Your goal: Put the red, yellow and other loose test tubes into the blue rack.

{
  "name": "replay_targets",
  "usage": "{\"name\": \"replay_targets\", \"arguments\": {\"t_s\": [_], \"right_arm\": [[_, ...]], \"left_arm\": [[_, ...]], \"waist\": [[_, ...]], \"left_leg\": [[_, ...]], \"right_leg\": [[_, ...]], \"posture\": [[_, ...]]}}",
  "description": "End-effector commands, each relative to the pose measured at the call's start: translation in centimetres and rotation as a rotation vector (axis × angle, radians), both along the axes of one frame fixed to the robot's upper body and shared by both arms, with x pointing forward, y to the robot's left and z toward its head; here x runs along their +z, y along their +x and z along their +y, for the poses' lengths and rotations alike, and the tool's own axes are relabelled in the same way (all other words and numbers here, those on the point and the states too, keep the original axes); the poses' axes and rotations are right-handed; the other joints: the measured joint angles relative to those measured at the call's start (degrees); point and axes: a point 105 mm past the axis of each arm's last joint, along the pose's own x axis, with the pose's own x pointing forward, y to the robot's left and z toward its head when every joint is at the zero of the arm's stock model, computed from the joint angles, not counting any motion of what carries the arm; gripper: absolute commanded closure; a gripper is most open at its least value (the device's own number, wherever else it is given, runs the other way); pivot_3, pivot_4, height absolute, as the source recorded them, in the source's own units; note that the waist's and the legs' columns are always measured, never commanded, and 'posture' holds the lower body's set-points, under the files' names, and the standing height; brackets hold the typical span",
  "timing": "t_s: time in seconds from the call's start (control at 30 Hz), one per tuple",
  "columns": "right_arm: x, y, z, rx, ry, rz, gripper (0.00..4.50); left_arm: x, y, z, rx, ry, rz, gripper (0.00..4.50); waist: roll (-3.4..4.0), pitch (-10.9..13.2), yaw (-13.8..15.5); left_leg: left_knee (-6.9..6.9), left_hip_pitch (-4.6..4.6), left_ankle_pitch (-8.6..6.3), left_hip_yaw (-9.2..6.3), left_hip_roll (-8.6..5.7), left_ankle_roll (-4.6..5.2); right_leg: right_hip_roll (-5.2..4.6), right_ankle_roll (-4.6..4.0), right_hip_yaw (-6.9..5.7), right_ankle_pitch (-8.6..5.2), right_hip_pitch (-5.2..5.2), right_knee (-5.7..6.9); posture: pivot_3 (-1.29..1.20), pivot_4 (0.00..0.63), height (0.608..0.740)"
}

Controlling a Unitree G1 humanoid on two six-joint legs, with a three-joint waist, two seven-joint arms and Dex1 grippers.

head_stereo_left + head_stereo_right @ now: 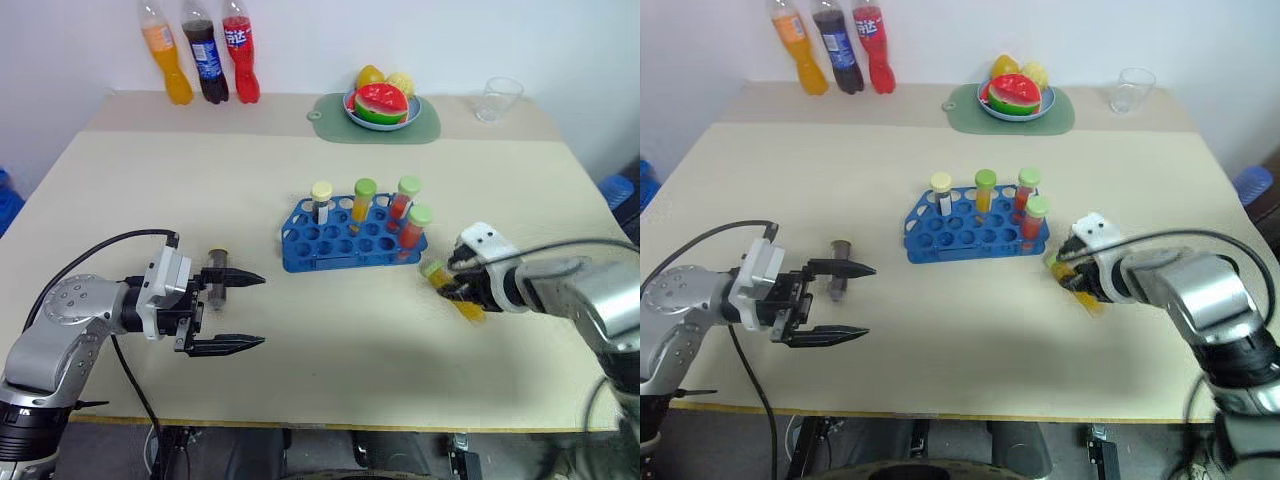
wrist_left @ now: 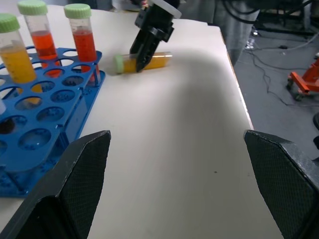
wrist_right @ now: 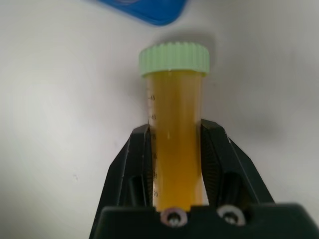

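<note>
Four tubes stand in the blue rack; right hand pinches the yellow tube, left hand spread, brown tube remains on the bench.

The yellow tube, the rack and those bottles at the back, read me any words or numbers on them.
"45", "40": scale marks on the yellow tube held in the right end effector; the lower marks are too blurred to read.
Bottles: labels too small to read.
Rack: no text visible.
</note>
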Motion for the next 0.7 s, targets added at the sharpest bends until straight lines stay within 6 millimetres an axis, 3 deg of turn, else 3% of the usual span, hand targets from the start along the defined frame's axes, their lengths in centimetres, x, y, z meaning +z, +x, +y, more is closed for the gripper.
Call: {"name": "replay_targets", "arguments": {"t_s": [0.03, 0.2, 0.37, 0.7], "right_arm": [[1.0, -0.7, 1.9, 0.224, 0.075, -0.136, 3.44], [3.6, -1.7, 4.6, 0.399, 0.313, -0.375, 3.44], [6.5, -1.6, 7.2, 0.457, 0.556, -0.581, 3.44], [9.3, 2.0, 10.8, 0.365, 0.763, -0.901, 3.44]], "left_arm": [[0.6, 0.3, -0.2, 0.015, -0.025, -0.037, 0.08], [0.2, 1.4, -0.3, 0.128, -0.098, -0.03, 0.08], [-0.7, 2.4, -0.1, 0.264, -0.125, -0.019, 0.08], [-1.3, 3.6, -0.4, 0.392, -0.101, -0.026, 0.08]], "waist": [[-0.05, -0.03, -0.07], [-0.13, -0.07, -0.61], [-0.11, -0.06, -0.43], [-0.09, -0.06, -0.21]], "left_leg": [[0.01, 0.0, 0.0, 0.02, -0.01, 0.0], [0.01, 0.09, 0.0, 0.05, 0.03, 0.0], [0.01, 0.12, 0.0, -0.01, 0.09, 0.0], [0.01, 0.12, 0.01, 0.0, 0.05, -0.01]], "right_leg": [[-0.02, 0.0, 0.01, 0.0, 0.01, -0.02], [0.1, 0.14, 0.04, 0.08, 0.04, 0.03], [0.18, 0.13, 0.04, 0.09, 0.04, 0.12], [0.1, 0.11, 0.02, 0.1, 0.03, 0.16]], "posture": [[0.0, 0.15, 0.74], [0.0, 0.15, 0.74], [0.0, 0.15, 0.74], [0.0, 0.15, 0.74]]}}
